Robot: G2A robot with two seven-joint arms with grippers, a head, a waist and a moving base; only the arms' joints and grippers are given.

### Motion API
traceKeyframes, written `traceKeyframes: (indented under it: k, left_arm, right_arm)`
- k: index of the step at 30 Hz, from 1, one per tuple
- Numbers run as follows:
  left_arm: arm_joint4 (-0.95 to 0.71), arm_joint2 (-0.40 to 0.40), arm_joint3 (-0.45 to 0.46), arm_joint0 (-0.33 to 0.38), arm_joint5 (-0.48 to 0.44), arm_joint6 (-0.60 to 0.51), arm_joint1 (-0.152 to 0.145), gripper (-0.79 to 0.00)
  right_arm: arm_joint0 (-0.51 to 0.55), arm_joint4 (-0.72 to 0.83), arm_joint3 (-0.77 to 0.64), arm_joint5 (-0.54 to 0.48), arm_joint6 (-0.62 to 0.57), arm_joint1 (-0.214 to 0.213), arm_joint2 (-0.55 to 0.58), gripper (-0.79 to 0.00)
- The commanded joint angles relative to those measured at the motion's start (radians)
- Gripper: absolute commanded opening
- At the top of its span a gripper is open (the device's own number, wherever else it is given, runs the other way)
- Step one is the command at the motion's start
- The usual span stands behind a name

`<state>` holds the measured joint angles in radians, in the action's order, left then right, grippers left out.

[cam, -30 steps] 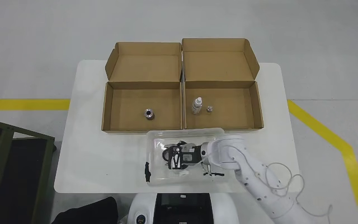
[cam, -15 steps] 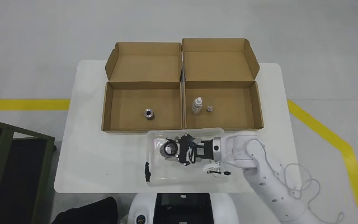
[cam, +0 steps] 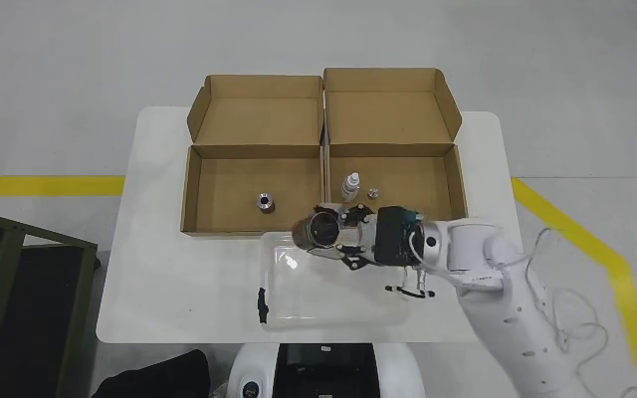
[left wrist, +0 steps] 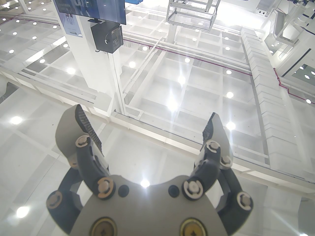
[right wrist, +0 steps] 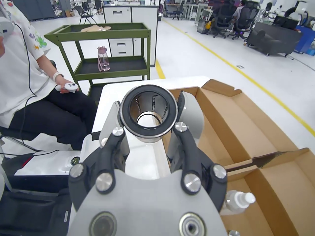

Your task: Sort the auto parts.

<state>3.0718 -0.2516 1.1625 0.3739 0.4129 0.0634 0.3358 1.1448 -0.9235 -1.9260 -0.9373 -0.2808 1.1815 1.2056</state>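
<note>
Above the far edge of the clear tray (cam: 299,298), right jaws are clamped tight on a cylindrical bearing (cam: 317,229) (left jaws wide open, empty).

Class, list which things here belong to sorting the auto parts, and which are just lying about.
Job: right gripper, bearing in its jaws, clear tray, left box, its metal part, right box, its small bottle.
Lying about: green cart, pink water bottle, office chairs.
</note>
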Motion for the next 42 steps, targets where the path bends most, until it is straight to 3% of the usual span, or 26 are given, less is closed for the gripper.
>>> traceKeyframes:
  k: [1, 9, 25, 33, 42]
  left_arm:
    - [0.000, 0.000, 0.000, 0.000, 0.000, 0.000, 0.000, 0.000]
    - [0.000, 0.000, 0.000, 0.000, 0.000, 0.000, 0.000, 0.000]
    - [0.000, 0.000, 0.000, 0.000, 0.000, 0.000, 0.000, 0.000]
    - [0.000, 0.000, 0.000, 0.000, 0.000, 0.000, 0.000, 0.000]
    - [0.000, 0.000, 0.000, 0.000, 0.000, 0.000, 0.000, 0.000]
  right_arm:
    - [0.005, 0.009, -0.027, 0.008, 0.018, -0.004, 0.028, -0.785]
    - [0.032, 0.034, -0.096, 0.050, 0.096, -0.014, 0.131, -0.785]
    - [0.068, 0.016, -0.148, 0.101, 0.247, -0.022, 0.228, -0.785]
    - [0.074, 0.001, -0.152, 0.105, 0.274, -0.024, 0.235, -0.785]
    - [0.038, -0.020, -0.091, 0.098, 0.214, -0.024, 0.158, -0.785]
